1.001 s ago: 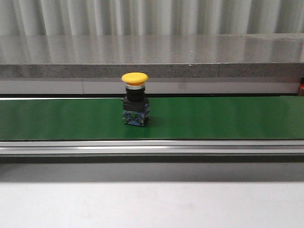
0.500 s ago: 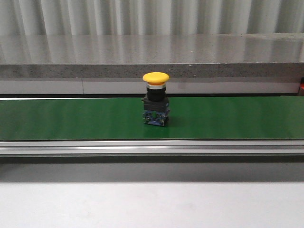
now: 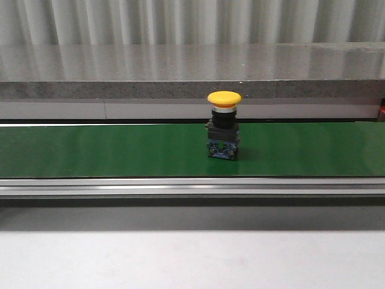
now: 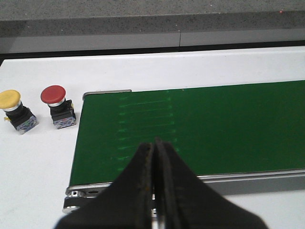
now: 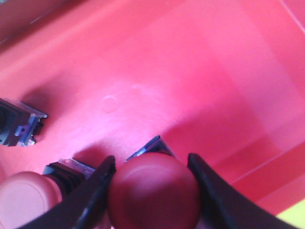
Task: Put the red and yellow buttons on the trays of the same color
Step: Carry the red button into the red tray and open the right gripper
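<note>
While no writing shows, right tool grips red button

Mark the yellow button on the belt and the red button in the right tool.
yellow button [image 3: 224,98], front view, its cap.
red button [image 5: 153,195], right wrist view, its cap.

A corrugated metal wall runs pale and ribbed across the twelve o'clock side, catching soft vertical streaks of light. Below it sits a long speckled grey stone ledge, glossy on top, reflecting those ribs. A lighter grey band lines its base. At six o'clock, the white tabletop spreads out plain and evenly lit, with a dim shadow strip along its far edge.
</note>
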`<action>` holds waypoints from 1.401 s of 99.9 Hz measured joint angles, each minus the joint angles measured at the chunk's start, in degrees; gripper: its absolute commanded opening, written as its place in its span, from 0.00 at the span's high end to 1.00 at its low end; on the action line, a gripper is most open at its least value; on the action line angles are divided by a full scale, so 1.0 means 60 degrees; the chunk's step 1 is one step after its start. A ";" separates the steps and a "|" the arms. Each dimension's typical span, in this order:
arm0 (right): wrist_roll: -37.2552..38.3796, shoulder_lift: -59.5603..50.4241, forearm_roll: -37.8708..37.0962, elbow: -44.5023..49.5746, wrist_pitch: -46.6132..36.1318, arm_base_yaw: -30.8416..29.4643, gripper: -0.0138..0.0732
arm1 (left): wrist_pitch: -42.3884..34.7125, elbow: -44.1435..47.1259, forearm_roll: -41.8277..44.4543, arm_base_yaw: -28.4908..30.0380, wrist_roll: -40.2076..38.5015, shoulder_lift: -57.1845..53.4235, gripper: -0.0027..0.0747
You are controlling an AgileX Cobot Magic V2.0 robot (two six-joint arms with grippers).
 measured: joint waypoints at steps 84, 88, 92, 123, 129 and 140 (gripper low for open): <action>0.0000 0.0679 0.0051 -0.0519 0.0520 0.0023 0.22 | 0.0000 0.0000 0.0000 0.0000 0.0000 0.0000 0.99; 0.0000 0.0679 0.0051 -0.0675 0.0708 0.0023 0.22 | 0.0000 0.0000 0.0000 0.0000 0.0000 0.0000 0.99; 0.0000 0.0679 0.0051 -0.0864 0.0943 0.0023 0.22 | 0.0000 0.0000 0.0000 0.0000 0.0000 0.0000 0.99; 0.0000 -0.0149 0.0033 -0.1559 0.2223 0.0023 0.22 | 0.0000 0.0000 0.0000 0.0000 0.0000 0.0000 0.99; 0.0000 -0.0580 0.0033 -0.1581 0.2398 0.0023 0.22 | 0.0000 0.0000 0.0000 0.0000 0.0000 0.0000 0.99; -0.0082 -0.1381 0.0033 -0.1562 0.2745 0.0062 0.22 | 0.0000 0.0000 0.0000 0.0000 0.0000 0.0000 0.99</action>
